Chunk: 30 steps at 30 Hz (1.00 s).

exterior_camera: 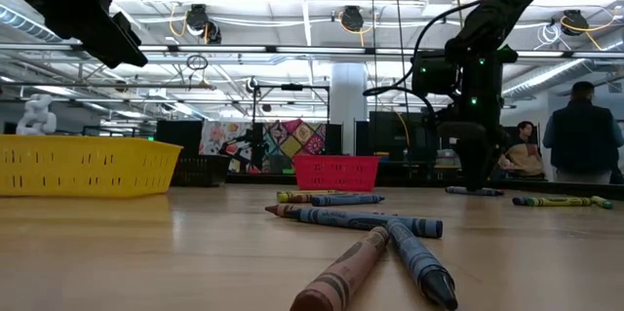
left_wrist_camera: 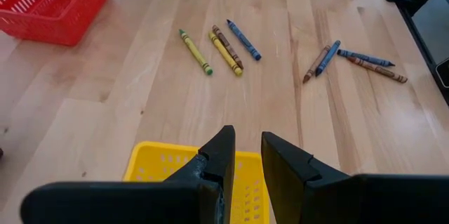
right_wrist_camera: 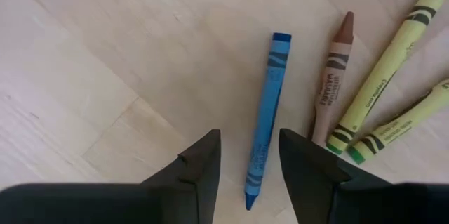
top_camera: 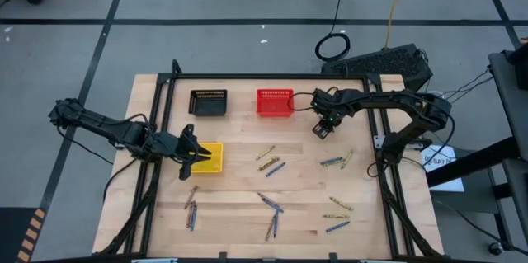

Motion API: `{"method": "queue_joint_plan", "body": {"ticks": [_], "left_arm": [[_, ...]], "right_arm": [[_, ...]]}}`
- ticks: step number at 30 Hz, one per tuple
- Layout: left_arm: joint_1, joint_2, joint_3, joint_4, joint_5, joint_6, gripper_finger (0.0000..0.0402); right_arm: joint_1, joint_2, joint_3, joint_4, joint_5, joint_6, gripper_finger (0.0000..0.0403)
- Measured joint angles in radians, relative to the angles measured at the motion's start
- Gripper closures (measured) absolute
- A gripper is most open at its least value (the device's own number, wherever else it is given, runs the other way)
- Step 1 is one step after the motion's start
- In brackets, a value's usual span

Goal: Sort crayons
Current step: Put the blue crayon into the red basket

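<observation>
Right claw spread, empty, above blue crayon; left claw parted over yellow basket.

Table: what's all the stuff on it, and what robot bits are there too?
Table: one, light wood, under everything.
Black basket: one, black, far edge, left of the red one.
Red basket: one, red, far edge, middle.
Yellow basket: one, yellow, left side.
Crayons: about twenty, blue, yellow-green and brown, scattered in small bunches on the near half.
People: two, one in a dark top, in the room behind.
Left gripper: one, black, open, over the yellow basket.
Right gripper: one, black, open, right of the red basket.
</observation>
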State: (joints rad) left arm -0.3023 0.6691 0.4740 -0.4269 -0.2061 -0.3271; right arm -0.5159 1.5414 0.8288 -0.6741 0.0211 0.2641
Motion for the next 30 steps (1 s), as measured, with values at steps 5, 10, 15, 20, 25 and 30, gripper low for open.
{"method": "queue_joint_plan", "body": {"ticks": [5, 10, 15, 20, 25, 30], "left_arm": [[0.0, 0.0, 0.0, -0.001, -0.008, 0.0, 0.0327], [0.0, 0.0, 0.0, -0.001, -0.008, 0.0, 0.0327], [0.0, 0.0, 0.0, -0.001, -0.008, 0.0, 0.0327], [0.0, 0.0, 0.0, -0.001, -0.008, 0.0, 0.0327], [0.0, 0.0, 0.0, -0.001, -0.008, 0.0, 0.0327], [0.0, 0.0, 0.0, -0.001, -0.009, 0.0, 0.0327]], "right_arm": [[0.0, 0.0, 0.0, 0.009, 0.0, 0.004, 0.0273], [0.0, 0.0, -0.001, 0.014, 0.0, 0.004, 0.0273], [0.0, -0.001, -0.038, 0.06, 0.001, 0.011, 0.0273], [-0.001, -0.003, -0.052, 0.081, 0.002, 0.011, 0.0274], [-0.001, -0.003, -0.053, 0.087, 0.002, 0.011, 0.031], [-0.001, -0.002, -0.054, 0.089, 0.002, 0.011, 0.0388]]}}
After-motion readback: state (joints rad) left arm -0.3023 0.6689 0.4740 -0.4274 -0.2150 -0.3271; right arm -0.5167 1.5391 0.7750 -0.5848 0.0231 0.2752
